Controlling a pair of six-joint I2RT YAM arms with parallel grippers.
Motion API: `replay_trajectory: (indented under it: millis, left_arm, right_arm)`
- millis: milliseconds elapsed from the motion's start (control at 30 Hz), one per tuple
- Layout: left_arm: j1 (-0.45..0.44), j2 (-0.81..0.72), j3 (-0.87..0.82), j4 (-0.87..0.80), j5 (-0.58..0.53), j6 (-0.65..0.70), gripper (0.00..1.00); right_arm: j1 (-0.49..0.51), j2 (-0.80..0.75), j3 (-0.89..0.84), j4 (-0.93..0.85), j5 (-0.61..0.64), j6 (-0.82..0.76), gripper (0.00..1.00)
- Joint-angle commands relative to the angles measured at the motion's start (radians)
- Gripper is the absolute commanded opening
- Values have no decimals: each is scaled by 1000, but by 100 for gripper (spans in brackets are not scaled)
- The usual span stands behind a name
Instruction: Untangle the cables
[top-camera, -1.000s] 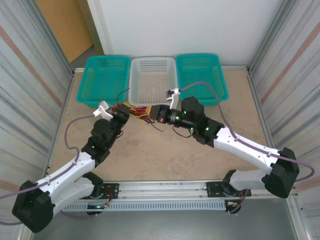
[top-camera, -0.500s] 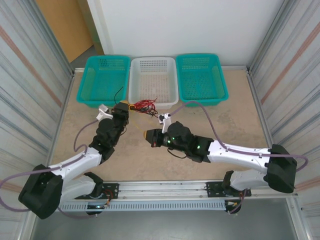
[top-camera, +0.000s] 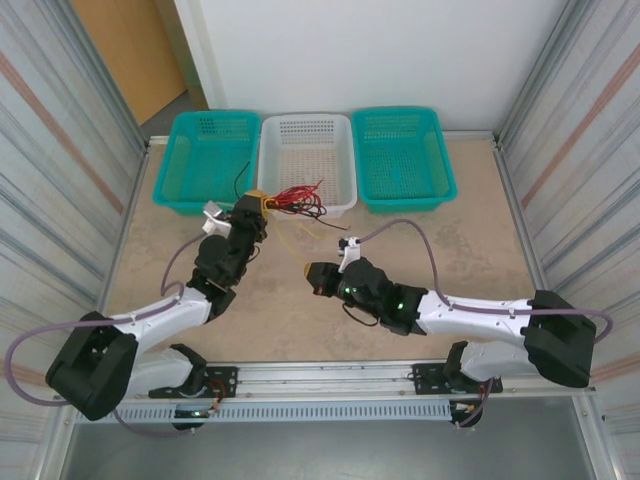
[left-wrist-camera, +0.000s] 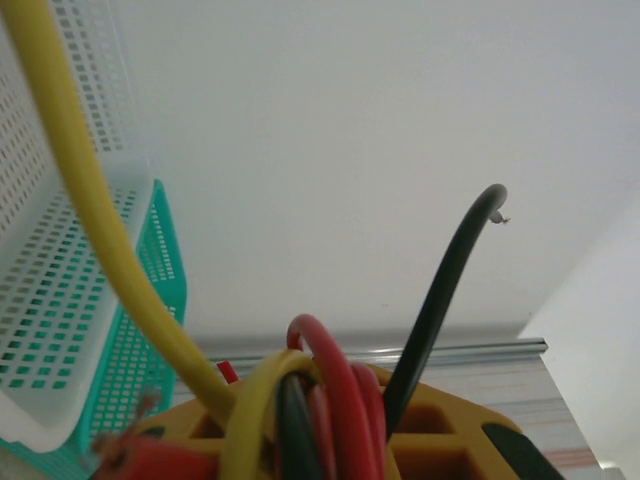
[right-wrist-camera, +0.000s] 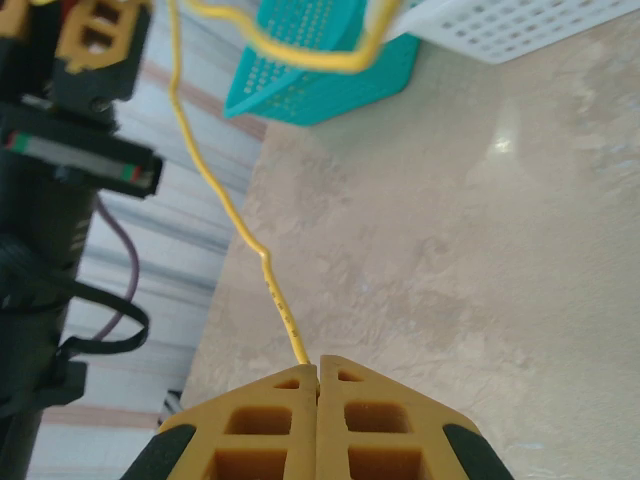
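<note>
Left claw (top-camera: 256, 206) is hovering above the table (top-camera: 450, 250), just in front of the white basket (top-camera: 305, 119), and is clamping narrowly on the cable bundle (top-camera: 295, 198). In the left wrist view, red cable (left-wrist-camera: 335, 370), black cable (left-wrist-camera: 440, 300) and yellow cable (left-wrist-camera: 90, 200) are all passing between its pads together. The red loops are fanning out toward the basket's front wall; whether they are touching it I cannot tell. Right claw (top-camera: 310, 272) is sitting lower and nearer the arm bases, well apart from the bundle, and is pinching fully shut on the yellow cable (right-wrist-camera: 262, 260) close to its end. That strand is running from the bundle to the right claw with kinks in it, not drawn straight. Judgement: the yellow strand is being drawn out of the tangle, and separation is only partly done, since all three colours are sharing one pinch at the left. Risks from here: because the right claw is gripping so near the tip, more tension may be enough to slip the strand free. If yellow is looping around red or black inside the left pinch, pulling may cinch a knot rather than free it. A hard pull may also drag the whole bundle out of the left claw, or snag the red loops on the basket mesh.
</note>
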Motion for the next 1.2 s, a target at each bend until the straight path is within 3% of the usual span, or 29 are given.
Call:
replay_trajectory:
  millis: [0,433,700,833,933,1167]
  left_arm:
    - [-4,-20,70,182,12,-38,0]
    - [-66,-48,71,225,131,7,0]
    - [-74,-211,33,-82,230,142,0]
    - [-78,-285,-5,-226,222,194,0]
    - [-78,-325,-23,-332,207,256,0]
    - [-76,-296,-76,-365,205,300,0]
  right_arm:
    - [-50,-36,-59,-84,-19,59,0]
    - [-400,-120,-165,-20,-259,82,0]
    - [-626,-147,-45,-199,-397,-7,0]
    - [-730,-139,55,-274,-462,-57,0]
    - [-768,-113,131,-309,-491,-86,0]
    - [-791,-39,312,-370,-511,-135,0]
